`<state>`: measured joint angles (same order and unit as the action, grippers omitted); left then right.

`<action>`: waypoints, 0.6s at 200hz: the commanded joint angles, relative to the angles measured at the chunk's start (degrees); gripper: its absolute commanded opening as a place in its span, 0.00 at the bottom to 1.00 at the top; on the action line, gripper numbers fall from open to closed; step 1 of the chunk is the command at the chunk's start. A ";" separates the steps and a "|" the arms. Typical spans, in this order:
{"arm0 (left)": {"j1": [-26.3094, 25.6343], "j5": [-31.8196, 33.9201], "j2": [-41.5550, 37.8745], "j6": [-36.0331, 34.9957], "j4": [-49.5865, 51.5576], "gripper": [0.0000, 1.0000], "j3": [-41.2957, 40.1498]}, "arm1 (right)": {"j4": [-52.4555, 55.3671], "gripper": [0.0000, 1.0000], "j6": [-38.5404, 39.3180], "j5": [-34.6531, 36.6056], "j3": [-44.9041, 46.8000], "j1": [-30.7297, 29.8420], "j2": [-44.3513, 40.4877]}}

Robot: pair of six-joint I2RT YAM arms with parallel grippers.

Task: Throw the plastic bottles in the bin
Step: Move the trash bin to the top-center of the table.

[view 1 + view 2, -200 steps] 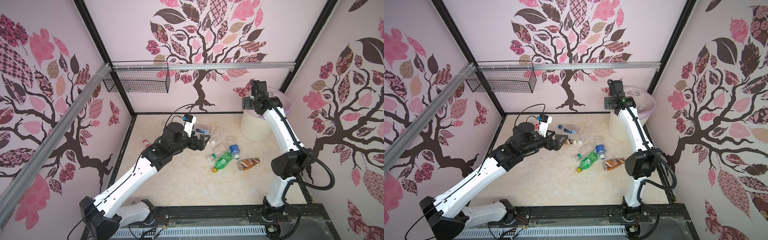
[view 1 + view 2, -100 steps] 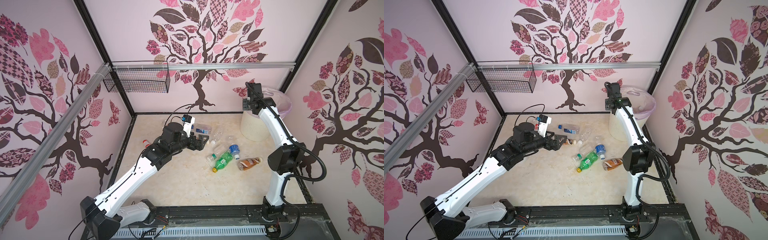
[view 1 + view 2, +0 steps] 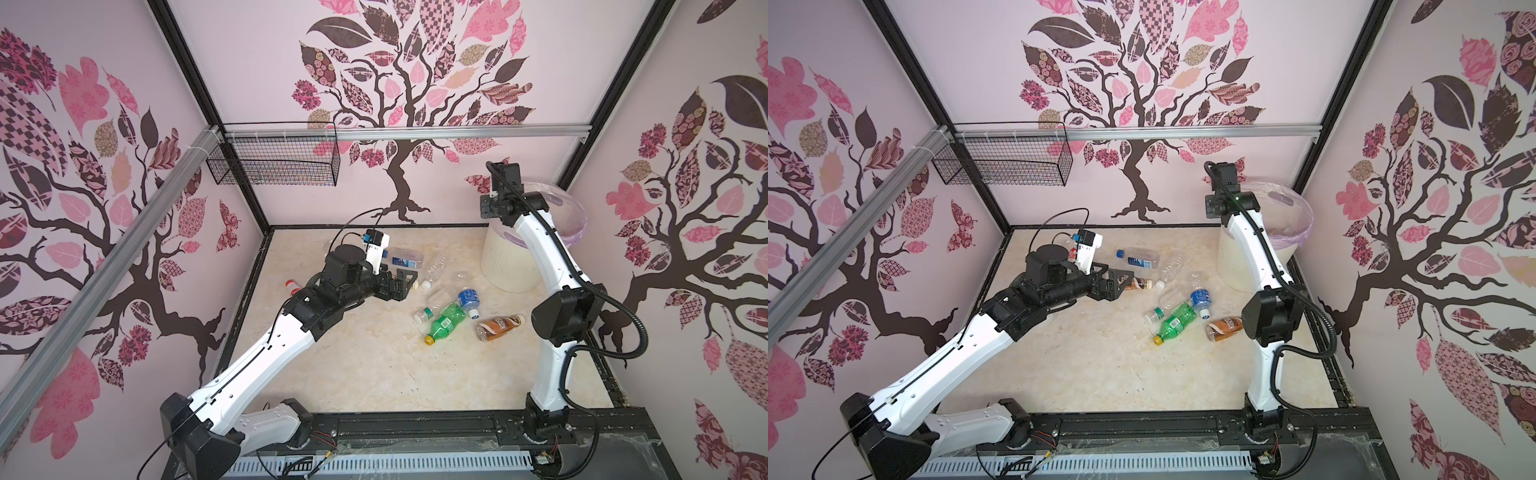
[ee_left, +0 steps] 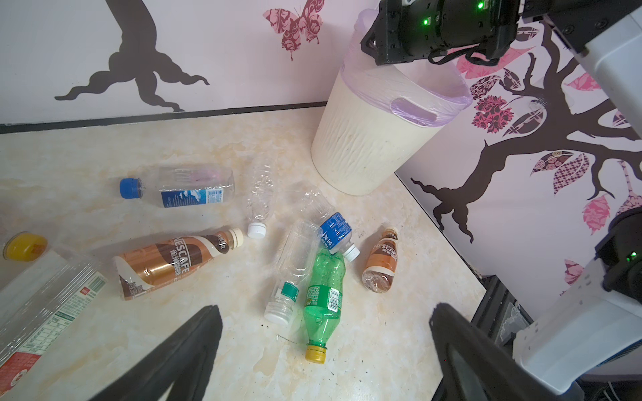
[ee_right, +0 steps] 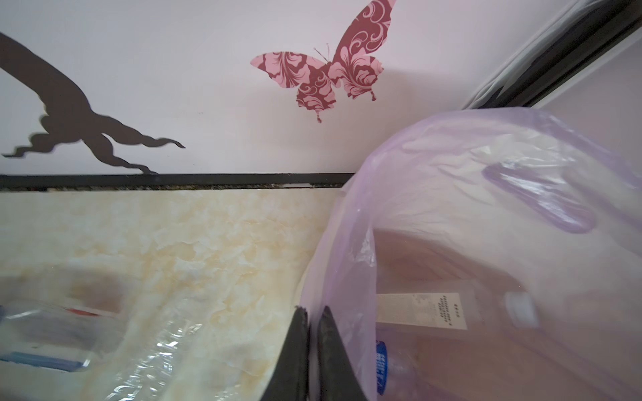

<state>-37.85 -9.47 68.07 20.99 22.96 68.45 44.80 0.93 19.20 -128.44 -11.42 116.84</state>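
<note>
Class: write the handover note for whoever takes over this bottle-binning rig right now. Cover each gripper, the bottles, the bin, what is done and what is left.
Left gripper: open, empty, near the large brown-labelled bottle.
Right gripper: fingers shut, the edge of the bin's purple liner bag pinched in them, up at the rim of the bin.
Done: bottles lie inside the bin, among them a blue-labelled bottle.
Left: at least eight lie on the floor, including the green bottle, the small brown-labelled bottle and the blue-capped bottle.
</note>
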 commanded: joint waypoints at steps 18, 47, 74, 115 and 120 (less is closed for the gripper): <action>0.23 0.80 -1.62 -0.70 0.95 0.98 -1.16 | 2.75 0.05 0.65 -4.00 -4.32 -2.83 4.40; 0.29 1.28 -1.97 -0.95 1.44 0.98 -1.21 | 2.80 0.05 0.73 -6.30 -7.16 -3.76 5.73; 0.29 1.63 -2.19 -1.06 1.61 0.98 -1.21 | 2.88 0.05 0.85 -8.40 -9.42 -5.22 6.95; 0.32 2.27 -2.60 -1.04 1.90 0.98 -1.81 | 2.98 0.04 -0.07 -12.26 -11.72 -7.21 8.50; 0.30 2.34 -2.68 -1.09 1.98 0.98 -1.88 | 2.97 0.04 -0.26 -12.83 -12.03 -7.34 8.71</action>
<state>-37.85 -7.92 66.48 20.86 24.86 68.42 46.74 1.28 10.35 -137.47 -17.21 122.43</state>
